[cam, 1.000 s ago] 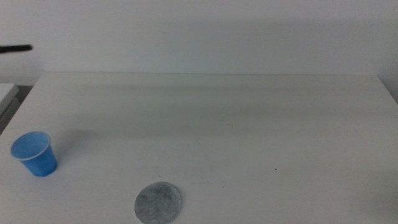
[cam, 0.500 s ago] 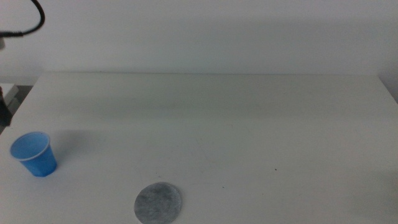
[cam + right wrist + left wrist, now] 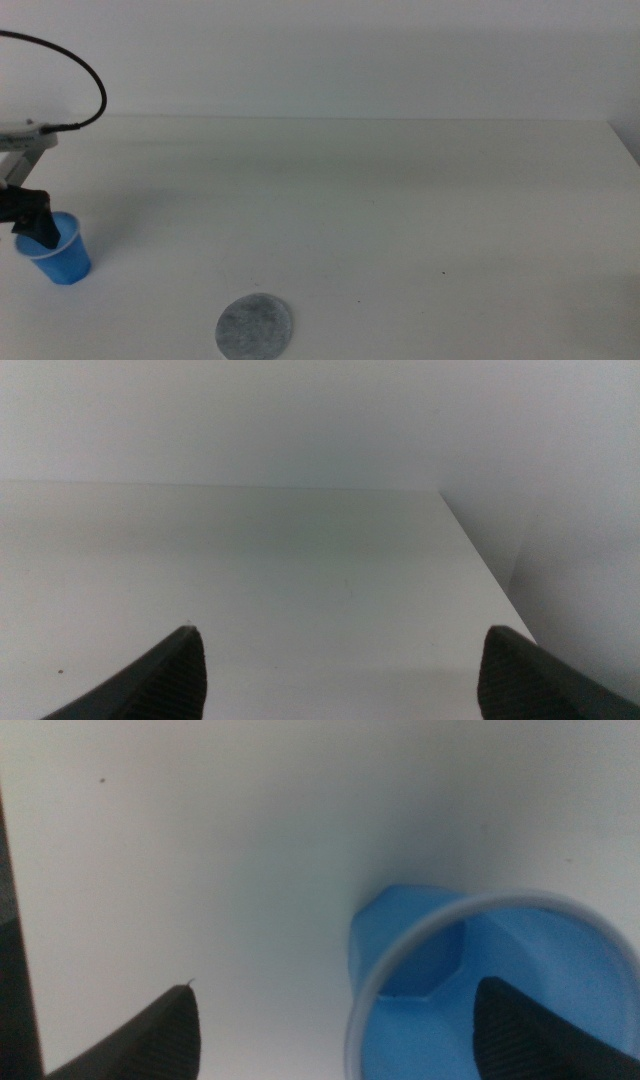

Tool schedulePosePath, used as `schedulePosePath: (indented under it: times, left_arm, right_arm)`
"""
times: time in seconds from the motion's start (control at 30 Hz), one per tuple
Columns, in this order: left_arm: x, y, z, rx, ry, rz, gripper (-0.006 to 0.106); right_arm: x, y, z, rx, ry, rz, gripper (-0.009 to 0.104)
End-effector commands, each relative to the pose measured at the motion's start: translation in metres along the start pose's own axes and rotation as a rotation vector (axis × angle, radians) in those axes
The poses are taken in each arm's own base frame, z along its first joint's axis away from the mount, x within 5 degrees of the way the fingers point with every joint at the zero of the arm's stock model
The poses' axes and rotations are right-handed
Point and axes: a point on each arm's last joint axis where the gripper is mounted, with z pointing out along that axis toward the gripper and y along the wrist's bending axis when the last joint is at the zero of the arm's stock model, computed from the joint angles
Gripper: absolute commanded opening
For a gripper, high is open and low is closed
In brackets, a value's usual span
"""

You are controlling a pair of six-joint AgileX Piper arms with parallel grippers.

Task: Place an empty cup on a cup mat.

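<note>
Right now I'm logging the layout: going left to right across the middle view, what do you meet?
Left hand open at the cup's rim and the cup (overlapping, far left) → the cup mat → bare table.

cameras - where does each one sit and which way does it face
Middle view: above the table, looking forward and down; left gripper over the cup, mat nearby.
Left wrist view: on the left arm, looking down at the cup between open jaws.
Right wrist view: on the waiting right arm, facing bare table.
Middle and left wrist share the cup.
</note>
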Motion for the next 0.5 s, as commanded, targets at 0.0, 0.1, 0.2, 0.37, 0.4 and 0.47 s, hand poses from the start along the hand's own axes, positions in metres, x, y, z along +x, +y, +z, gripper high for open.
schedulePosePath:
  times: [0.0, 0.1, 0.2, 0.37, 0.4, 0.47]
  left_arm:
    - [-0.0026, 0.0015, 0.0035, 0.004, -0.005, 0.002, 0.09]
    - [-0.0032, 0.0012, 0.0064, 0.018, -0.004, 0.009, 0.079]
    - [-0.004, -0.0002, 0.0063, 0.033, -0.013, -0.006, 0.056]
    - [-0.0031, -0.0047, 0.0052, 0.08, -0.003, -0.063, 0.003]
    - [-0.0024, -0.0054, 0.0037, 0.082, 0.0, -0.061, -0.002]
    - [-0.0005, -0.0075, -0.0016, 0.086, 0.007, -0.071, -0.002]
  right_arm:
    - [0.0005, -0.0001, -0.0001, 0.002, -0.006, -0.014, 0.093]
    - [0.0005, -0.0001, -0.0001, 0.002, -0.006, -0.014, 0.093]
    - [0.0005, -0.0001, -0.0001, 0.002, -0.006, -0.014, 0.093]
    - [0.0005, -0.0001, -0.0001, 0.002, -0.006, -0.014, 0.093]
    - [0.0005, -0.0001, -0.0001, 0.002, -0.006, -0.014, 0.093]
    - [0.0005, -0.0001, -0.0001, 0.002, -0.006, -0.014, 0.093]
